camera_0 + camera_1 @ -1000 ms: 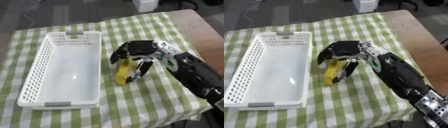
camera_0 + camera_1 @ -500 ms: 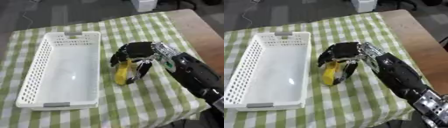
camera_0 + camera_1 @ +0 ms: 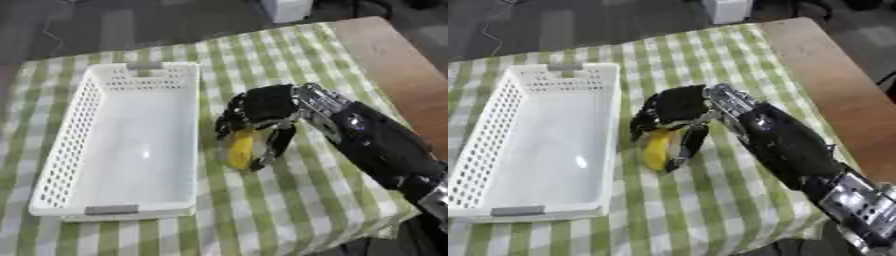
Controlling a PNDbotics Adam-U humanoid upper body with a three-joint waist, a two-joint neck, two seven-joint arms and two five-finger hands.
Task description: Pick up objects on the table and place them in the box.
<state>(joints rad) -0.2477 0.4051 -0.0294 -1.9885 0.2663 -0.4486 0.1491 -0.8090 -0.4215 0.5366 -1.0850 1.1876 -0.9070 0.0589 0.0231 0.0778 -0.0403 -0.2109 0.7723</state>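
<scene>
A yellow banana lies on the green-and-white checked cloth, just right of the white perforated basket. My right hand reaches in from the lower right and sits over the banana's upper end, with its fingers curled down on both sides of the fruit. The banana still rests on the cloth. The basket holds nothing. My left hand shows in neither view.
The bare wooden table top runs along the right, beyond the cloth's edge. A white object stands past the far end of the table. Dark floor lies beyond.
The hand's fingers have closed in a little tighter round the banana. The whole picture has shifted slightly, so the head has moved.
</scene>
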